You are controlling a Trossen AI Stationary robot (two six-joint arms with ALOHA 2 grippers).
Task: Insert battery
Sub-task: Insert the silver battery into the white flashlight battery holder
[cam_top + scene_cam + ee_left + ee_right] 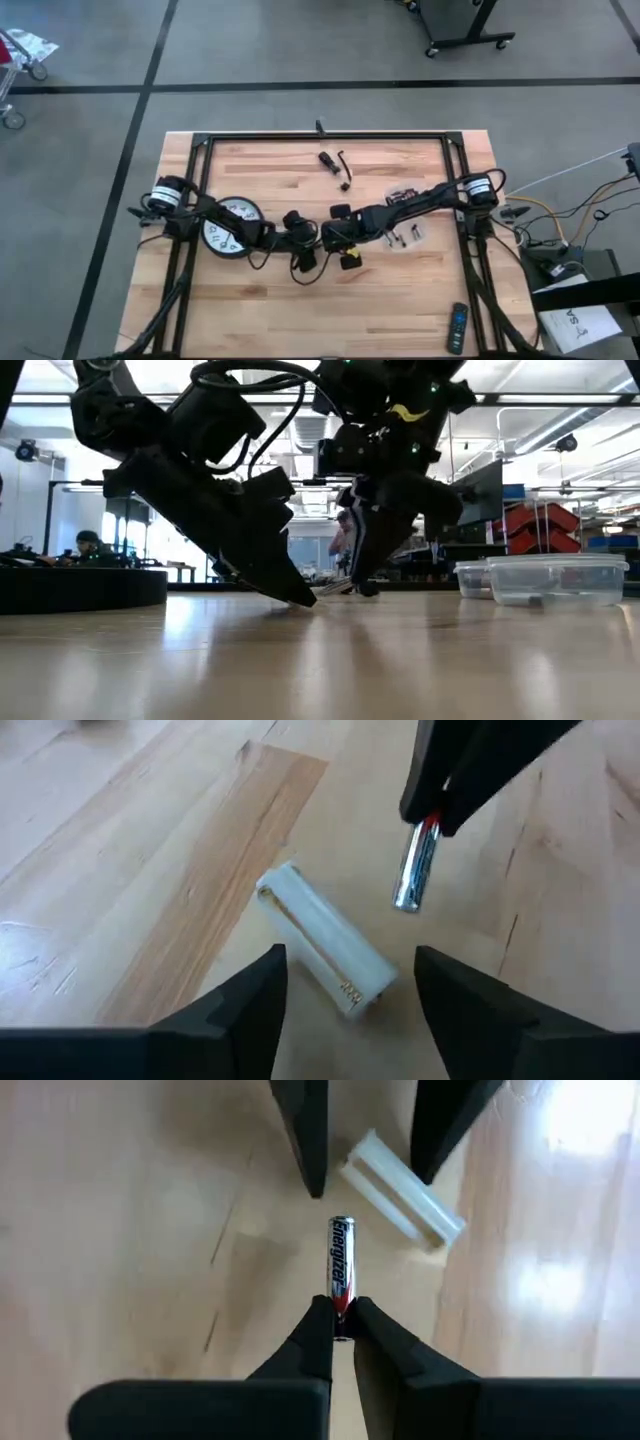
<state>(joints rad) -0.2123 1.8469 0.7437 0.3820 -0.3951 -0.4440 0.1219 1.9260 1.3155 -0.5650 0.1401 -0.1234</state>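
Battery point(342, 1260) | pinched by right tool point(341, 1318) | left tool point(350, 982) spread around holder point(325, 938), contacts unclear

Left claw point(348, 982) gapes low over mid-table; right claw point(340, 1318) seems pinched shut facing it.

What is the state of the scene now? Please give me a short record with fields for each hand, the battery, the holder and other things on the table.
right hand: shut on the battery, holding it by one end
battery: silver, sticks out forward, above the wood, close to the holder, not yet in
battery holder: white, lies flat on the table
left hand: open, one finger on each side of the holder
clock: under the left arm
remote: near the table's front right corner
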